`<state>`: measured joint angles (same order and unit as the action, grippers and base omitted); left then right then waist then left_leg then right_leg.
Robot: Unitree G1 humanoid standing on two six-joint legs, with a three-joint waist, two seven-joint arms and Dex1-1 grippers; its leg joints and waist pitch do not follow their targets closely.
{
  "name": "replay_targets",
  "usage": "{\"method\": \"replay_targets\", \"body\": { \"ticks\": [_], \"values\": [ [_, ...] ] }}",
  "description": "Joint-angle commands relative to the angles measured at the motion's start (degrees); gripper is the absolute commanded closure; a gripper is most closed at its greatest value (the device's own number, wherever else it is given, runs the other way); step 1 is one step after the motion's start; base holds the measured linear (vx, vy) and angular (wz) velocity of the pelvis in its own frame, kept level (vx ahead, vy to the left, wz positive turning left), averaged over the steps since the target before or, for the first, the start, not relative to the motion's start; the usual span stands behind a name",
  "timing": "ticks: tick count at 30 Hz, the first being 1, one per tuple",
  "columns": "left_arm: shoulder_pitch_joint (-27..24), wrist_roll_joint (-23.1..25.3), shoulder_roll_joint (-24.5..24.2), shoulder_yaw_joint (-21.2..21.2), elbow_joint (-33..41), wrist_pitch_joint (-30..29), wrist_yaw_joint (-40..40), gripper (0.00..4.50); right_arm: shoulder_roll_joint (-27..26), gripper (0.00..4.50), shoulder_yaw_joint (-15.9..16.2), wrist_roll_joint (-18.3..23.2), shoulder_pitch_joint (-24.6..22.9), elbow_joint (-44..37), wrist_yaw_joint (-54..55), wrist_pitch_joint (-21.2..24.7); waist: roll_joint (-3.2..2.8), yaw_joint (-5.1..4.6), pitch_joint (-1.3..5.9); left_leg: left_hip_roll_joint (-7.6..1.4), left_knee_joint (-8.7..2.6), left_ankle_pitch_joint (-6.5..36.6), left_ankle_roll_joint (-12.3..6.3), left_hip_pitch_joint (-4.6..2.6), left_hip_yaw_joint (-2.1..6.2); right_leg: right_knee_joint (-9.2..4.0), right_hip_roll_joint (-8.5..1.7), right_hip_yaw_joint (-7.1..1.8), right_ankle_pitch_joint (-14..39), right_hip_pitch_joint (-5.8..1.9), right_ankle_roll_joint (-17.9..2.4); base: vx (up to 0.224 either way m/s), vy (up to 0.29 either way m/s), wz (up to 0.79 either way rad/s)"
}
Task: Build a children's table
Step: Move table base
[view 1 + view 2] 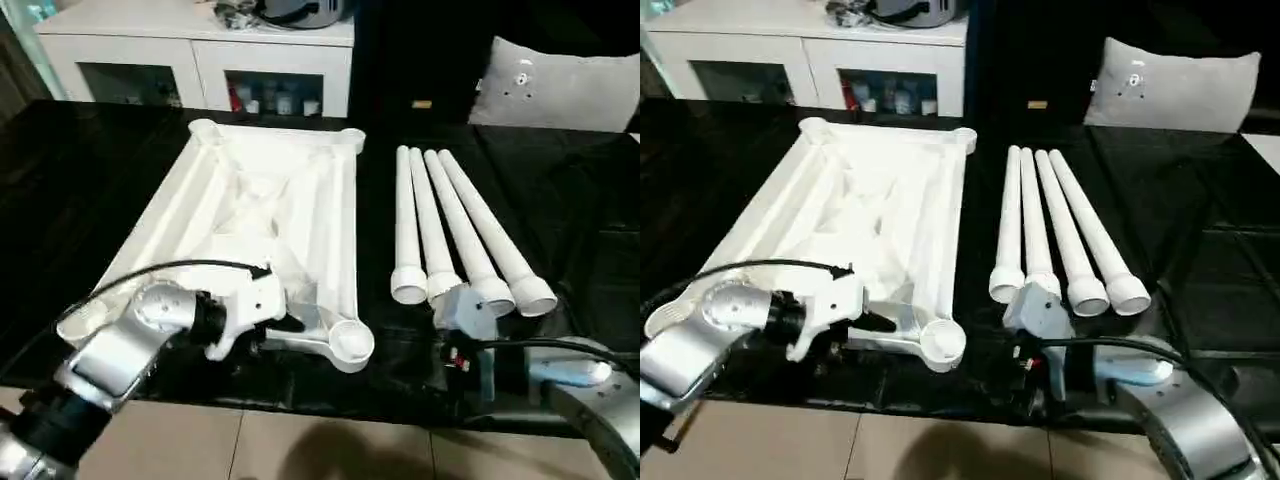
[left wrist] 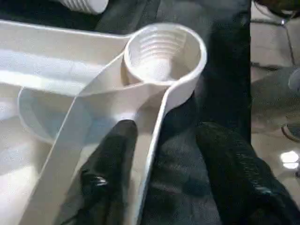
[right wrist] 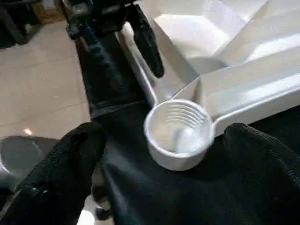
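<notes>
I see an all-white table top [image 1: 262,215], its ribbed underside facing up, plain with no pattern. The four legs [image 1: 452,228] beside it are the same flat white. They lie on a glossy black tabletop [image 1: 560,200]. My left end effector [image 2: 154,187] has black fingers [image 2: 107,178]; the forearm [image 1: 125,345] behind it is silver. The cushion [image 1: 560,88] looks grey-white, and the cabinet [image 1: 195,45] white. The floor [image 1: 330,445] is probably beige tile.

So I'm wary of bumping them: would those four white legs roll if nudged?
Probably. The legs are round tapered tubes lying loose side by side on the black surface, so one would likely curve as it rolls. They look hollow, likely light.
</notes>
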<state>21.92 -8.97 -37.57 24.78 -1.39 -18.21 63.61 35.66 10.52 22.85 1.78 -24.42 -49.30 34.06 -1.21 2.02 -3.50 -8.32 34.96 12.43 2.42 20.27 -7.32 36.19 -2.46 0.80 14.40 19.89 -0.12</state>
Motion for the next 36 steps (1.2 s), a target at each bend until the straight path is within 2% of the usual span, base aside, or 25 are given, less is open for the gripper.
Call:
{"method": "replay_targets", "body": {
  "ticks": [1, 4, 6, 8, 11, 12, 14, 17, 18, 20, 23, 25, 27, 31, 32, 36],
  "values": [
    [1.4, 1.2, 1.0, 0.1, -2.3, 2.6, 0.6, 2.53, 0.0, 0.0, -0.8, 2.4, 0.5, -0.6, -0.6, 1.3, 0.1, 0.14, 3.33, -4.12, -4.24, 4.6, -3.17, -0.17, 0.75, -3.89, -5.37, -2.41, -1.7, -1.93, -15.7, 0.0, 0.0, 0.0],
    [1.7, 1.6, 1.8, 0.1, -3.2, 3.4, 0.7, 2.68, 0.1, 0.0, -0.8, 1.8, 0.2, -0.8, -0.3, 0.7, 0.47, 0.11, 3.39, -4.21, -4.23, 3.9, -3.04, -0.05, 0.61, -3.76, -5.43, -2.44, -3.2, -2.04, -15.8, 0.0, 0.0, 0.0],
    [2.4, 1.7, 3.0, 0.4, -4.4, 3.8, 0.8, 2.74, -0.3, 0.0, -0.5, 0.2, -0.3, -0.9, 0.9, -0.5, 0.42, 0.17, 3.32, -4.14, -4.22, 4.3, -2.95, -0.05, 0.53, -3.9, -5.49, -2.46, -2.0, -1.92, -15.6, 0.0, 0.0, 0.0],
    [3.1, 1.8, 3.7, 0.8, -5.8, 4.5, 1.2, 3.08, -0.2, 0.0, 0.4, -0.8, -0.5, -1.5, 1.2, -0.2, 0.41, 0.2, 3.29, -4.15, -4.25, 4.4, -2.77, -0.07, 0.49, -3.98, -5.52, -2.52, -1.3, -1.9, -15.4, 0.0, 0.0, 0.0],
    [3.9, 2.4, 3.7, 1.4, -7.5, 5.5, 2.0, 3.12, 0.3, 0.0, 1.0, -0.5, -0.6, -2.2, 0.9, 0.6, 0.27, 0.29, 3.28, -4.07, -4.24, 4.4, -2.78, -0.05, 0.51, -4.08, -5.46, -2.54, -1.0, -1.92, -15.1, 0.0, 0.0, 0.0],
    [4.4, 3.0, 3.7, 1.8, -9.1, 6.4, 2.8, 3.24, 0.8, 0.0, 1.5, -0.5, -0.7, -2.6, 0.7, 0.5, 0.01, 0.33, 3.33, -4.16, -4.25, 4.4, -2.71, -0.13, 0.57, -3.99, -5.46, -2.53, -1.4, -1.91, -15.0, 0.0, 0.0, 0.0],
    [4.8, 3.5, 3.6, 2.2, -10.0, 7.0, 3.3, 3.56, 1.2, 0.0, 1.9, -0.5, -0.9, -2.9, 0.3, 0.3, 0.12, 0.28, 3.42, -4.23, -4.22, 4.3, -2.66, -0.09, 0.58, -3.88, -5.47, -2.56, -2.5, -2.04, -14.9, 0.0, 0.0, 0.0],
    [5.5, 5.1, 4.1, 2.5, -12.5, 8.6, 4.1, 3.6, 1.3, 0.0, 1.6, -0.3, -1.2, -3.0, 0.2, 0.0, 0.07, 0.21, 3.38, -4.24, -4.24, 4.6, -2.74, -0.1, 0.56, -3.95, -5.56, -2.57, -2.8, -1.98, -15.4, 0.0, 0.0, 0.0],
    [5.6, 5.4, 4.1, 2.7, -12.9, 8.8, 4.1, 3.71, 1.3, 0.0, 1.6, -0.4, -1.3, -3.1, 0.2, -0.3, -0.18, 0.24, 3.37, -4.29, -4.22, 5.0, -2.59, -0.14, 0.58, -3.96, -5.61, -2.58, -2.4, -1.96, -15.5, 0.0, 0.0, 0.0],
    [5.8, 5.8, 4.3, 2.9, -13.7, 9.5, 4.0, 3.97, 1.3, 0.0, 1.6, -0.7, -1.5, -3.2, 0.1, -0.5, -0.02, 0.17, 3.34, -4.34, -4.3, 5.4, -2.46, -0.14, 0.58, -4.0, -5.57, -2.58, -2.0, -1.96, -15.7, 0.0, 0.0, 0.0],
    [6.1, 6.9, 4.4, 3.2, -15.6, 10.9, 3.9, 4.05, 1.4, 0.0, 1.9, -1.4, -2.0, -3.5, 0.6, -0.9, -0.06, 0.2, 3.34, -4.41, -4.34, 5.6, -2.28, -0.13, 0.57, -4.0, -5.66, -2.6, -2.0, -1.98, -15.8, 0.0, 0.0, 0.0],
    [6.4, 7.4, 4.9, 2.6, -17.1, 11.9, 2.8, 4.31, 1.0, 0.0, 2.0, -1.7, -2.0, -3.5, 1.5, -1.1, 0.19, 0.15, 3.32, -4.41, -4.36, 5.4, -2.42, -0.13, 0.54, -3.98, -5.64, -2.57, -2.4, -1.98, -15.8, 0.0, 0.0, 0.0],
    [6.8, 7.1, 5.7, 1.7, -18.1, 12.3, 1.7, 4.36, 0.6, 0.0, 1.9, -1.8, -1.8, -3.3, 2.1, -1.2, 0.13, 0.11, 3.26, -4.42, -4.39, 6.2, -2.22, -0.23, 0.44, -4.11, -5.69, -2.58, -0.7, -1.89, -15.8, 0.0, 0.0, 0.0],
    [7.8, 5.5, 7.5, -0.8, -20.3, 12.9, 0.5, 4.43, -0.9, 0.0, 1.3, -1.5, -1.1, -2.7, 3.5, -0.9, 0.44, -0.16, 3.29, -4.21, -4.28, 5.9, -2.43, -0.03, 0.28, -4.19, -5.74, -2.61, 0.4, -1.93, -15.6, 0.0, 0.0, 0.0],
    [8.5, 5.5, 7.8, -1.1, -21.6, 13.7, 0.8, 4.43, -1.6, 0.0, 1.0, -1.4, -0.8, -2.5, 3.9, -0.9, 0.68, -0.22, 3.3, -4.24, -4.29, 5.8, -2.49, -0.03, 0.26, -4.23, -5.71, -2.62, 0.6, -1.93, -15.4, 0.0, 0.0, 0.0],
    [9.6, 6.3, 8.1, -1.0, -24.1, 16.7, 1.5, 4.43, -1.9, 0.0, 1.0, -1.7, -0.4, -2.0, 4.4, -1.1, 0.6, -0.1, 3.34, -4.37, -4.28, 4.8, -2.77, -0.11, 0.13, -4.15, -5.66, -2.63, -0.3, -1.78, -15.1, 0.0, 0.0, 0.0]
  ]
}}
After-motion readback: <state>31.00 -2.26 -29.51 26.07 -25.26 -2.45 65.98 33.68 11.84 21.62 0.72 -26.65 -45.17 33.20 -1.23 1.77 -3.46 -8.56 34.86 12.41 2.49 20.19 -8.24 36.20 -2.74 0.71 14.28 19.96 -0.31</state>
